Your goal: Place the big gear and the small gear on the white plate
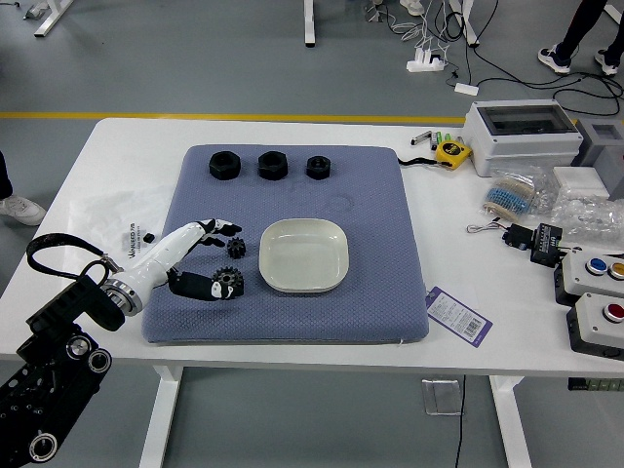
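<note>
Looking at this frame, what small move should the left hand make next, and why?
Probably shift the open left hand slightly toward the table's near edge before closing. Its thumb appears right at the big gear, while its other fingers reach out beyond the small gear, so closing now might catch both. Neither gear is on the white plate yet.

From my console I count two black toothed gears (pixel 228 282), three black nut-shaped pieces (pixel 272 165), one cream rounded plate (pixel 304 255), one blue-grey textured mat (pixel 380 302), one yellow-and-black tape measure (pixel 452 152) and one purple-and-white barcoded card (pixel 459 316).
</note>
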Robot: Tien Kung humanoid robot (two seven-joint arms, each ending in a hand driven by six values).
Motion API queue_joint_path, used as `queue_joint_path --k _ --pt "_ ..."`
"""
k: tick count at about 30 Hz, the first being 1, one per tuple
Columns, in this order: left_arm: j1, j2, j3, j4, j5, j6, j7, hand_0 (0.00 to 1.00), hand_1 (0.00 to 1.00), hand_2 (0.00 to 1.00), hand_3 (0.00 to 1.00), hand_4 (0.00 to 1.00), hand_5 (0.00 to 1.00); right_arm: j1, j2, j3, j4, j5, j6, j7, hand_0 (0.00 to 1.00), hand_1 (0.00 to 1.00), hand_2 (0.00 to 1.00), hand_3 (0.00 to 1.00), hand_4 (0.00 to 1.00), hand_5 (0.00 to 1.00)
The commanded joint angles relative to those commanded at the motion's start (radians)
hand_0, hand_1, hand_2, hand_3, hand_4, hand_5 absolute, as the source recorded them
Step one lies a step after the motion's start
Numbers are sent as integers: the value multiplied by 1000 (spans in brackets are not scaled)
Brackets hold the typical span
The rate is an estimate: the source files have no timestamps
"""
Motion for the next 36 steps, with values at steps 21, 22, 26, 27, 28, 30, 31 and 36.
queue_joint_path --k 21,22,26,27,28,30,31,36 --pt "-69 20 87 122 73 12 24 690 658 721 750 938 67 -6 1 10 1 -19 -2 -6 681 655 737 592 801 708" --pt "-71 20 88 127 73 16 25 690 658 721 750 938 67 -6 0 10 1 -18 -2 -6 681 655 737 592 801 708" --pt "-81 22 101 152 72 39 28 654 616 652 675 859 52 -4 0 6 1 -11 -1 -4 681 656 737 592 802 709" --pt "-83 24 105 155 69 43 29 654 616 652 675 859 52 -4 0 5 1 -10 -1 -4 681 656 737 592 802 709" --pt "-84 25 108 157 67 46 29 654 616 652 675 859 52 -4 0 5 1 -10 -1 -4 681 656 737 592 802 709" --pt "-85 26 110 160 64 55 30 591 545 582 612 776 32 -3 0 4 1 -7 -1 -3 681 656 737 592 802 708" --pt "-86 26 110 161 64 58 31 591 545 582 612 776 32 -3 0 3 1 -6 0 -3 681 656 737 592 802 708" --pt "-91 28 112 164 65 61 38 463 493 533 574 696 7 -1 -1 2 1 -4 1 -2 681 656 737 592 802 708"
